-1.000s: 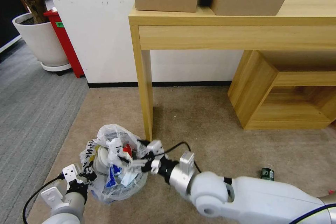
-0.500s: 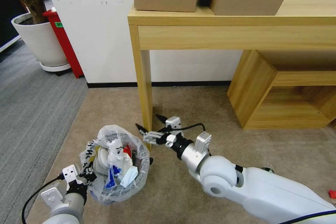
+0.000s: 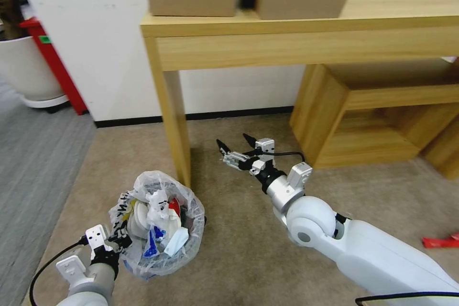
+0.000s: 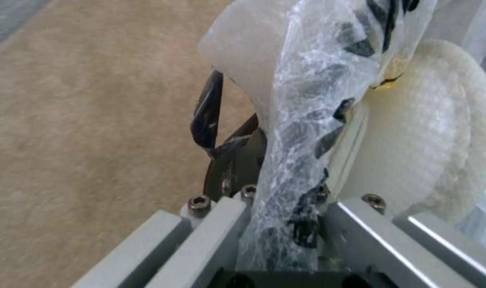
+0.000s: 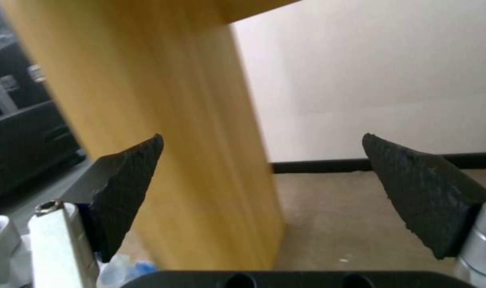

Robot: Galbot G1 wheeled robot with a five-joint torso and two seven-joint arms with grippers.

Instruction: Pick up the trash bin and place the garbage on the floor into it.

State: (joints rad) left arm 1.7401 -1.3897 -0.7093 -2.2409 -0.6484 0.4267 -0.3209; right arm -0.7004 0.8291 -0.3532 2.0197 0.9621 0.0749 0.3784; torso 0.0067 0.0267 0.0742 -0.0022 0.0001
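The trash bin [image 3: 160, 234] stands upright on the tan carpet at near left, beside the wooden table leg [image 3: 173, 119], its mouth up and packed with litter. The left wrist view shows the left gripper [image 4: 264, 172] clamped on the bin's rim and bag, whose black lettering is unreadable. The right gripper [image 3: 235, 145] hovers spread open, empty. A red wrapper [image 3: 441, 241] lies far right.

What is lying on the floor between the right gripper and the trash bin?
In the head view, the table leg stands between the open right gripper and the trash bin; otherwise bare carpet.
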